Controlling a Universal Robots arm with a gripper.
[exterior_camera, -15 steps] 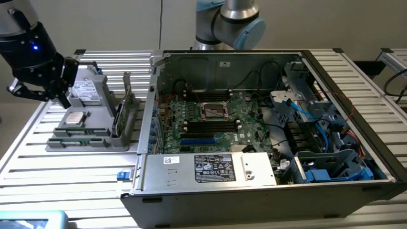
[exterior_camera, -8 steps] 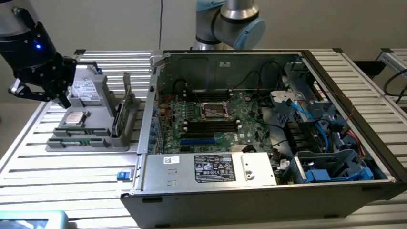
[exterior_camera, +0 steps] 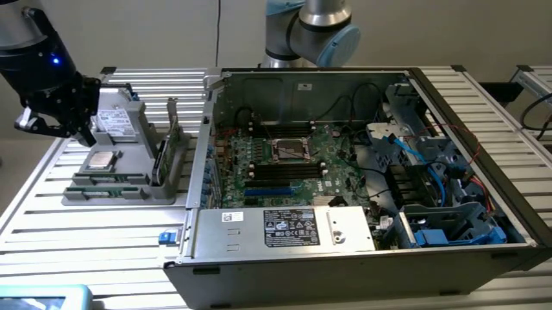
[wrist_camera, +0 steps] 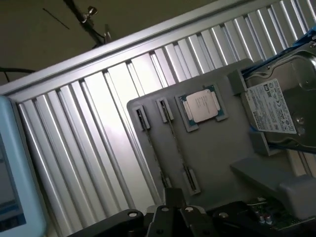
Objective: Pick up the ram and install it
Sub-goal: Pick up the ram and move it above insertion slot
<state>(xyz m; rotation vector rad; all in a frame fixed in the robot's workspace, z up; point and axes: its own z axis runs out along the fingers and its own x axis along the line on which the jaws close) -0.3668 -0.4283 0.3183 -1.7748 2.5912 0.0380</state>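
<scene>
Alignment matters most, I judge: my black pincer [exterior_camera: 57, 129], jaws together and empty, hovers over the grey plastic holder tray [exterior_camera: 121, 199] on the slatted aluminium surface [exterior_camera: 77, 226]. It should part and square up to the thin green ram stick [wrist_camera: 177, 148] standing on edge in its slot. My wrist view shows that stick edge-on near the square silver processor chip [wrist_camera: 202, 106], while the exterior view shows the open black computer case [exterior_camera: 258, 271] well apart from the tray.

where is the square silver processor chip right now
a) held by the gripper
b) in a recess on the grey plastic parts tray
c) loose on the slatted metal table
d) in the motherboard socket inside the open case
b: the square silver processor chip lies flat in a recess of the grey plastic parts tray, beside the hard drive, outside the open computer case.
</scene>
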